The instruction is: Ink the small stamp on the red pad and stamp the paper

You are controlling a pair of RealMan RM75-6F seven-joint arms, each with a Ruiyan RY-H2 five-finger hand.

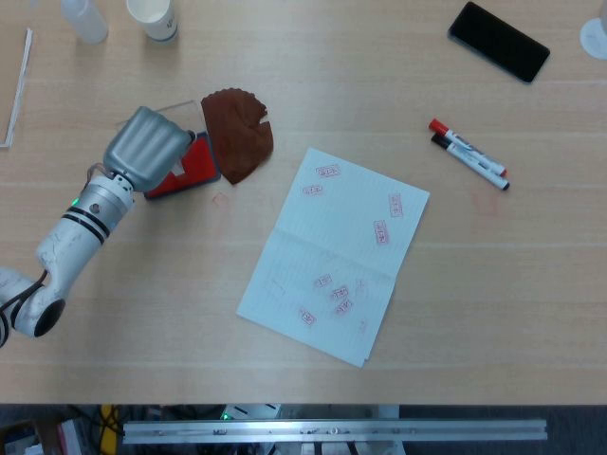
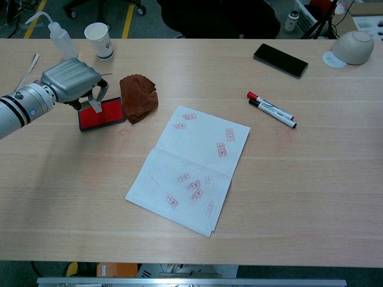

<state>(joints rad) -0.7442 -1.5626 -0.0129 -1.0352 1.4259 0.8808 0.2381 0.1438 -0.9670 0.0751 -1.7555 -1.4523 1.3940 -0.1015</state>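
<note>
My left hand (image 1: 144,150) (image 2: 69,82) hovers over the left part of the red ink pad (image 1: 187,172) (image 2: 103,115). It pinches the small stamp (image 2: 95,106), whose lower end stands on or just above the red surface; which one, I cannot tell. In the head view the stamp is mostly hidden under the hand. The white lined paper (image 1: 337,251) (image 2: 191,167) lies open in the middle of the table, to the right of the pad, with several red stamp marks on it. My right hand is not in either view.
A brown cloth (image 1: 237,133) (image 2: 139,97) lies against the pad's right side. Two markers (image 1: 468,154) (image 2: 270,109) and a black phone (image 1: 499,41) (image 2: 280,60) lie at the right. A paper cup (image 2: 103,40), squeeze bottle (image 2: 60,39) and bowl (image 2: 353,46) stand along the far edge.
</note>
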